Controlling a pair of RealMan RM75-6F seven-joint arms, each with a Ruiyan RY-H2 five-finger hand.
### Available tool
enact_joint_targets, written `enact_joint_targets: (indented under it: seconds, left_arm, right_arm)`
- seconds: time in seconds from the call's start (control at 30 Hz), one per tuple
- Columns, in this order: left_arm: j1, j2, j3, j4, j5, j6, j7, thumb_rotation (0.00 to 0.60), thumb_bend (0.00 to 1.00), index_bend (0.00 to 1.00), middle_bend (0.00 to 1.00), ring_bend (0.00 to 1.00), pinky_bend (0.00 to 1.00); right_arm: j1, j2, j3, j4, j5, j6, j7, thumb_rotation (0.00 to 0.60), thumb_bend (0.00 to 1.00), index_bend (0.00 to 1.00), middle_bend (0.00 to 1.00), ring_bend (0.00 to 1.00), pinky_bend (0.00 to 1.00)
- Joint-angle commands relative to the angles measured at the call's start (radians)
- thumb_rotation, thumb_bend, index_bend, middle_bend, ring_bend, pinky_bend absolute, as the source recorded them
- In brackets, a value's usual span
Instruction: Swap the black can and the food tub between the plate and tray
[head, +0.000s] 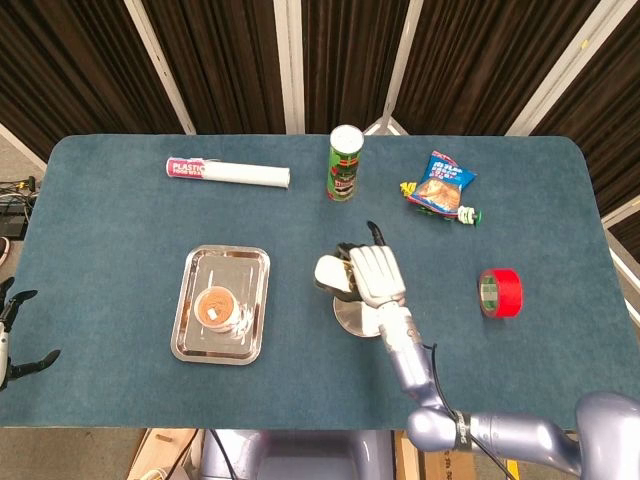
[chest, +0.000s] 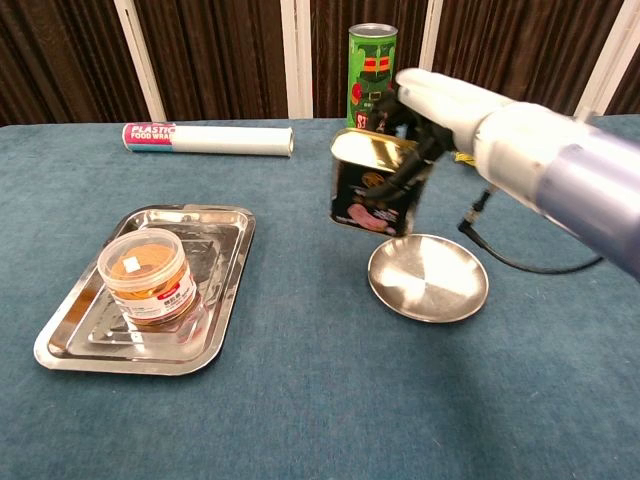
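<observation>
While the right robot hand carries the can, places below are given relative to the plate, reading left to right.

Left robot hand (head: 12, 340): far left of the plate, at the table's near-left edge; fingers spread, nothing in them; seen in the head view only.

Tray (chest: 222, 228): well left of the plate, flat on the table (chest: 300, 400).

Food tub (chest: 149, 274): upright inside the tray, untouched, its lid on.

Black can (chest: 372, 182): in the air, above and just left of the plate's rim, clear of it, tilted a little with its gold top leaning away from the tray.

Right robot hand (chest: 425, 110): over the plate's far-left side, thumb across the can's front and fingers behind it, holding it firmly.

Plate (chest: 428, 278): bare and shiny, with nothing on it.

Crisp tube (chest: 371, 66): upright behind the plate, partly hidden by the can and fingers.

Step in hand: first half of the swap, as I judge it; the can is off the plate and in transit.

Next move: the tray is occupied by the tub, so the can probably needs a free corner of the tray or a spot on the table between tray and plate, set down level to avoid tipping; then the tub goes to the plate.
</observation>
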Motion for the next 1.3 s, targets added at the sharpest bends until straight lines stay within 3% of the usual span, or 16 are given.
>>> enact_joint_targets:
  seconds: [0.03,0.37,0.63,0.73,0.8,0.87,0.93,1.0,1.07,1.17,1.3]
  left_arm:
    - [-0.003,-0.001,-0.007,0.003,-0.015,-0.005,0.003,0.6,0.08,0.21,0.0,0.0,0.05]
    - [-0.014,0.0,-0.023,0.016,-0.053,-0.025,0.0,0.6,0.08,0.21,0.0,0.0,0.05]
    - [-0.01,0.01,-0.03,0.019,-0.068,-0.022,-0.015,0.6,0.08,0.21,0.0,0.0,0.05]
    - [-0.009,0.01,-0.033,0.019,-0.075,-0.02,-0.013,0.6,0.08,0.21,0.0,0.0,0.05]
    - [-0.009,0.011,-0.033,0.019,-0.077,-0.02,-0.013,0.6,0.08,0.21,0.0,0.0,0.05]
    - [-0.01,0.009,-0.033,0.019,-0.077,-0.019,-0.01,0.6,0.08,0.21,0.0,0.0,0.05]
    - [-0.011,0.008,-0.032,0.018,-0.077,-0.019,-0.005,0.6,0.08,0.21,0.0,0.0,0.05]
    - [-0.012,0.007,-0.031,0.017,-0.076,-0.02,-0.002,0.6,0.08,0.21,0.0,0.0,0.05]
    - [-0.012,0.006,-0.03,0.017,-0.075,-0.02,0.0,0.6,0.08,0.21,0.0,0.0,0.05]
    - [-0.012,0.006,-0.033,0.019,-0.077,-0.018,0.002,0.6,0.08,0.21,0.0,0.0,0.05]
    - [-0.016,0.006,-0.034,0.025,-0.071,-0.02,-0.001,0.6,0.08,0.21,0.0,0.0,0.05]
  right_arm:
    - [0.073,-0.041,0.043,0.059,0.043,-0.049,-0.024,0.6,0.26,0.52,0.55,0.56,0.05]
    - [0.217,-0.183,0.06,0.308,0.094,-0.15,-0.001,0.6,0.26,0.52,0.55,0.56,0.05]
    - [0.251,-0.24,0.036,0.449,0.076,-0.205,0.061,0.6,0.26,0.52,0.55,0.55,0.05]
    - [0.254,-0.246,0.025,0.479,0.065,-0.221,0.079,0.6,0.26,0.52,0.55,0.49,0.03]
    - [0.252,-0.238,0.016,0.478,0.067,-0.243,0.087,0.6,0.25,0.47,0.5,0.43,0.01]
    - [0.247,-0.219,0.005,0.459,0.082,-0.277,0.089,0.6,0.19,0.35,0.39,0.34,0.0]
    - [0.245,-0.198,-0.003,0.431,0.102,-0.306,0.088,0.6,0.1,0.15,0.2,0.2,0.0]
    - [0.246,-0.184,-0.007,0.411,0.117,-0.323,0.083,0.6,0.04,0.03,0.07,0.08,0.0]
    - [0.248,-0.171,-0.009,0.394,0.133,-0.325,0.072,0.6,0.01,0.0,0.01,0.01,0.0]
    - [0.233,-0.126,-0.006,0.329,0.166,-0.288,0.052,0.6,0.0,0.0,0.0,0.0,0.0]
    - [0.153,0.006,-0.017,0.152,0.15,-0.181,0.05,0.6,0.0,0.0,0.0,0.0,0.0]
